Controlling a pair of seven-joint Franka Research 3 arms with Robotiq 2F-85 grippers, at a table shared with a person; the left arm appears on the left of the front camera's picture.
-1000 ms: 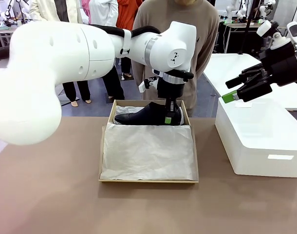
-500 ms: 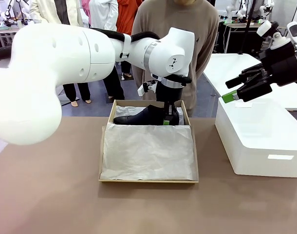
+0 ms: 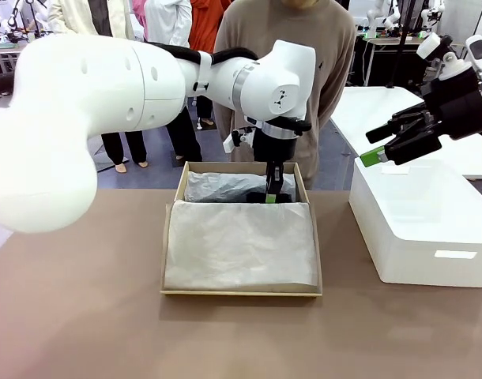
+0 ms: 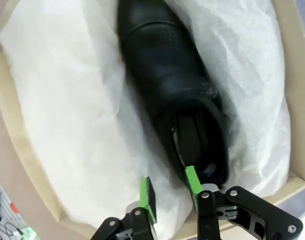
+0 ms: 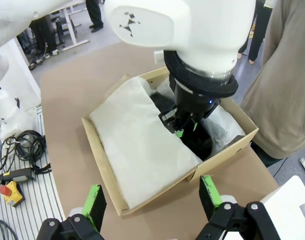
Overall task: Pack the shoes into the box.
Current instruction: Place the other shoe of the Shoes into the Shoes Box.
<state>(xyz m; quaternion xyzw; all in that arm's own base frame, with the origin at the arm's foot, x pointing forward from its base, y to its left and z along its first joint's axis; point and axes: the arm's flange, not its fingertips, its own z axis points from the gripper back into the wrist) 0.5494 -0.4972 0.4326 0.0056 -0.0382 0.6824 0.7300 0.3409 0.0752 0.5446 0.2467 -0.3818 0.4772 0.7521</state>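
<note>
The left arm is reaching in over the desk, wrist pointing straight down, left claw loosened astride the heel rim of a shoe lying at the box's far end. The right claw is hovering, spread wide.

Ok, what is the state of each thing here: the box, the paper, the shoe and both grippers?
box: open, lined with paper.
paper: flat over the near part, crumpled at the far end.
shoe: in the box on the paper, sole down.
left gripper: open, at the shoe's heel.
right gripper: open, empty, raised near a white block.
</note>
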